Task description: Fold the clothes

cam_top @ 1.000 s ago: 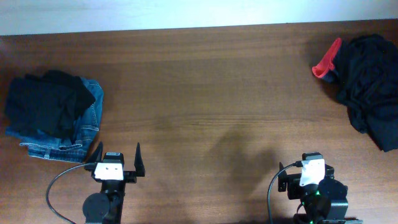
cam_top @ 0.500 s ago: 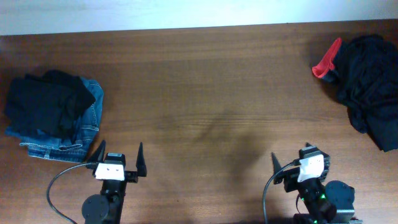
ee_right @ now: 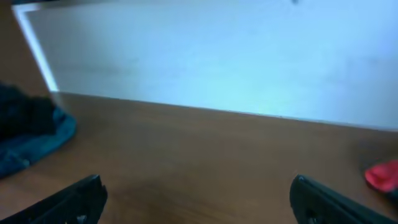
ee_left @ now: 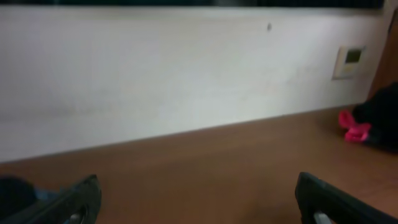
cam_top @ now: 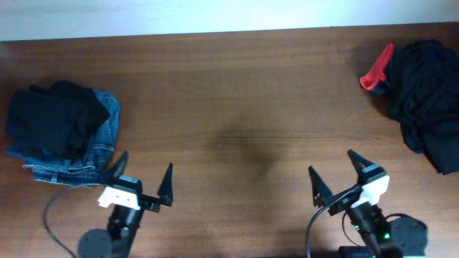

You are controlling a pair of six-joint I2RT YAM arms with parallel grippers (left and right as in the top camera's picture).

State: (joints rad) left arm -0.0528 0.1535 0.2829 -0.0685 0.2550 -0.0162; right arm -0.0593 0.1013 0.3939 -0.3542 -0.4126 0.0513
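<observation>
Both arms sit at the near edge of the brown wooden table point(cam_top: 229, 93), and neither holds anything. The left gripper point(cam_top: 142, 175) has its two dark fingers spread wide over bare wood, and the right gripper point(cam_top: 336, 174) is spread just as wide, also empty.

The clothes lie in two lots, well apart. At the table's left end a neat stack of folded black garments point(cam_top: 50, 118) rests on folded blue denim jeans point(cam_top: 100, 147), just beyond the left gripper. At the far right corner lies a loose heap of crumpled black fabric point(cam_top: 427, 100), with a red-edged piece point(cam_top: 376, 68) poking out at its upper left side. Part of the heap runs off the picture.

Judging from this, the stack looks done and the heap is what is left, so the step in hand is fetching one garment from it. The right arm is nearer and should go. It would do well to come down on an outer fold or the red-edged piece, pinch a single layer rather than a bunch, and draw it to the open middle of the table. There both grippers can take opposite corners and pull the limp cloth flat before any fold; lifting too fast could drag the rest of the heap along
</observation>
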